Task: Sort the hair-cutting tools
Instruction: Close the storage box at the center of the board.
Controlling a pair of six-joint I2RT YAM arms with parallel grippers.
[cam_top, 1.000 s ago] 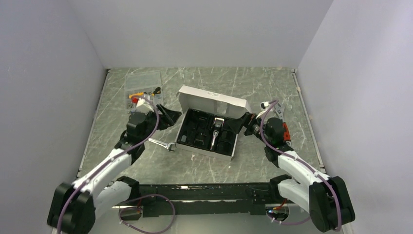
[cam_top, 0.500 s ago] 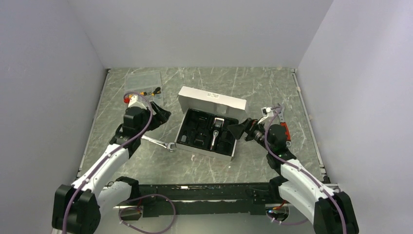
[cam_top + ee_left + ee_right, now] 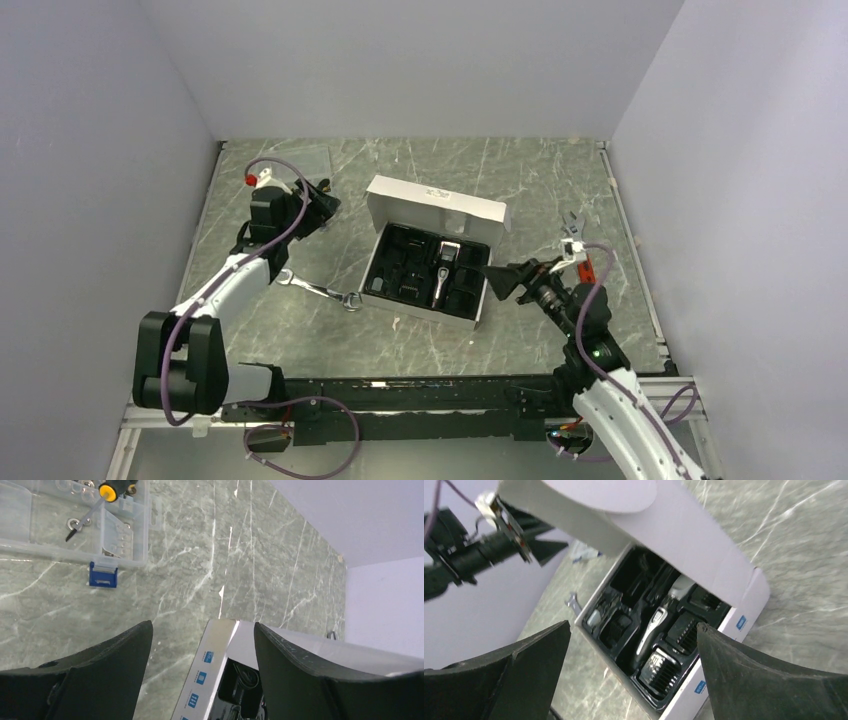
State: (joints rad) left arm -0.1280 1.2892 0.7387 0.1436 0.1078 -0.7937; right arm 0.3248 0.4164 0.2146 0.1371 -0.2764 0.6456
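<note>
Clipper (image 3: 443, 270) lies in the open white box (image 3: 437, 203) mid-table, with combs (image 3: 659, 669) slotted around it. Left gripper (image 3: 322, 208) sits toward the far-left corner, jaws apart, holding nothing. Right gripper (image 3: 495, 277) is just beside the box's right side, jaws wide, holding nothing.

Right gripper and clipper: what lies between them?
In the top view, the box wall and black combs in its tray lie between the right gripper and the clipper.
</note>
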